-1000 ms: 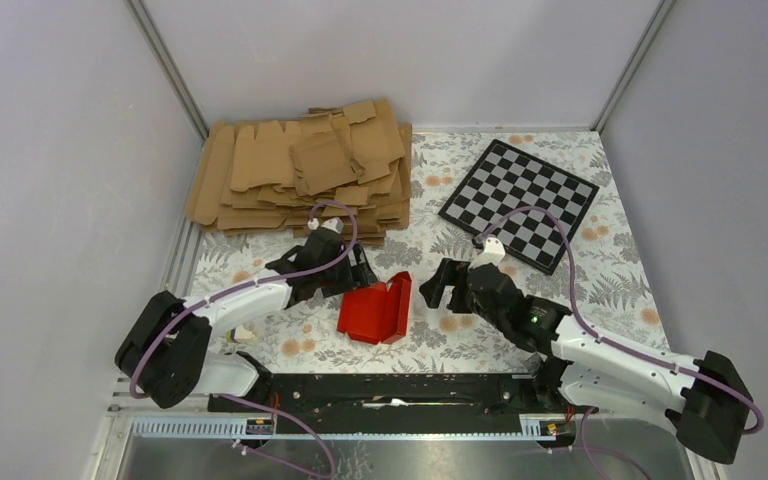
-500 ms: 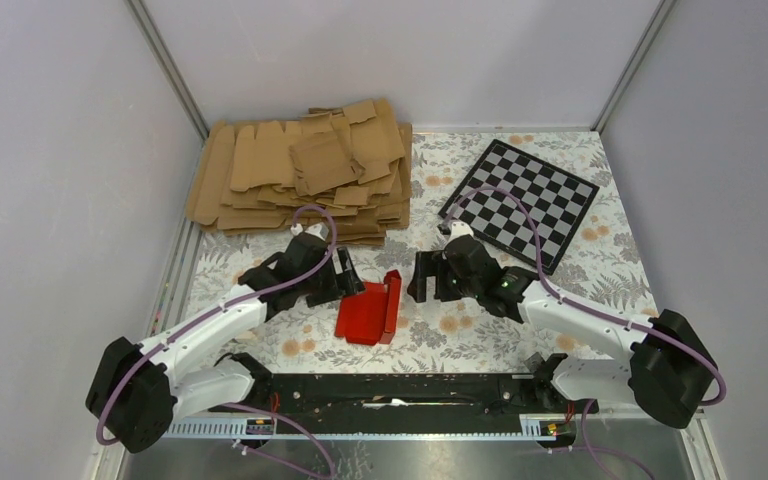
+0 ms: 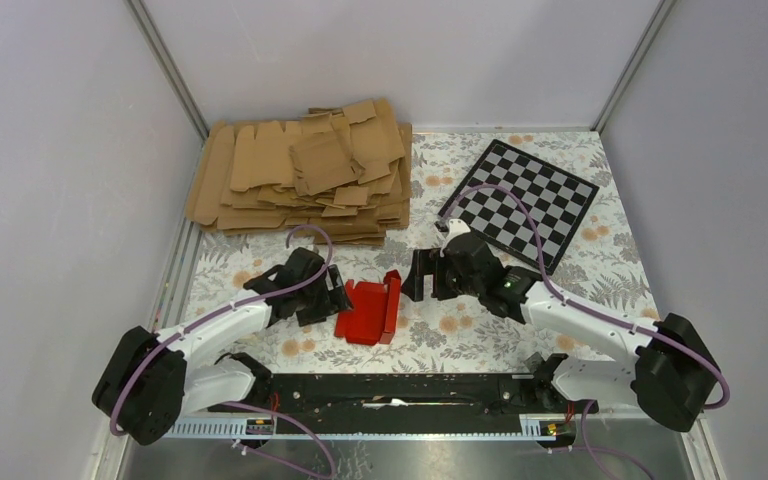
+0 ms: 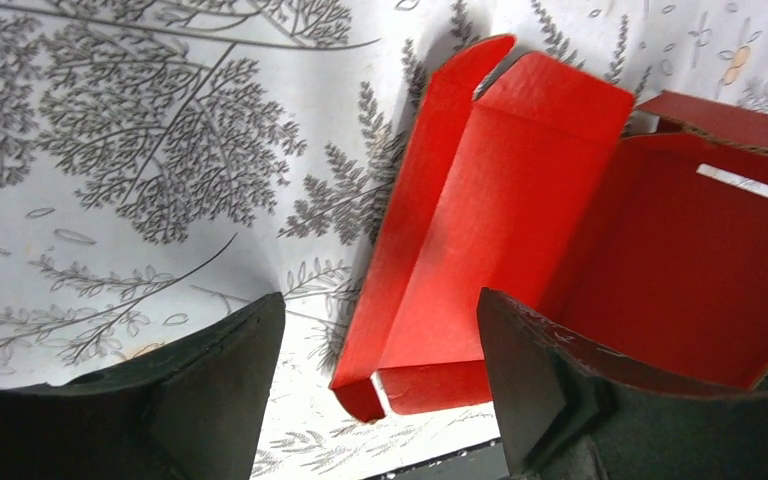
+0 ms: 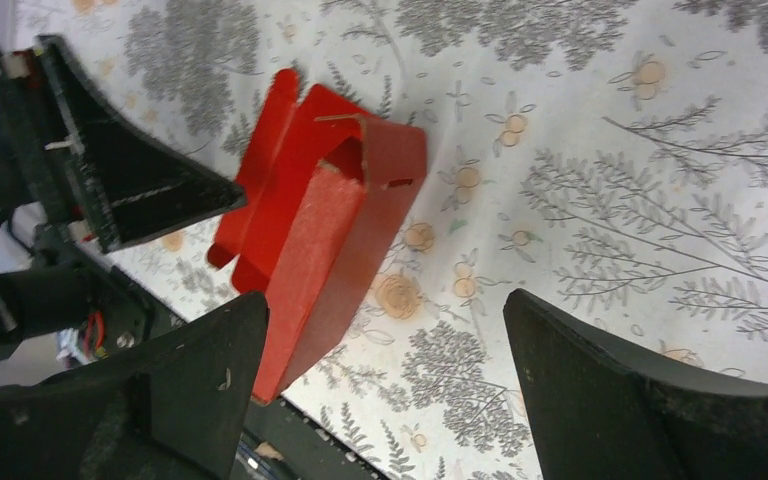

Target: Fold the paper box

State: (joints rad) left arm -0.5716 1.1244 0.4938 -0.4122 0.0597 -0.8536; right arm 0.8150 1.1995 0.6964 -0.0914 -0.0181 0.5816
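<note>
The red paper box (image 3: 368,311) lies partly folded on the floral table, between the two grippers, its right wall standing upright. In the left wrist view the box (image 4: 520,200) shows its open inside and a long left flap lying down. My left gripper (image 3: 338,296) is open just left of the box and holds nothing; its fingers (image 4: 210,380) stand either side of the box's near corner. My right gripper (image 3: 412,285) is open just right of the box. In the right wrist view the box (image 5: 325,230) sits by the left finger (image 5: 190,370).
A pile of brown cardboard blanks (image 3: 300,170) lies at the back left. A black-and-white checkered board (image 3: 518,200) lies at the back right. The black rail (image 3: 390,390) of the arm bases runs along the near edge. Grey walls close in both sides.
Both grippers have come closer to the box. The box's left flap lies much as before and its upright right wall stands nearer the right gripper.
</note>
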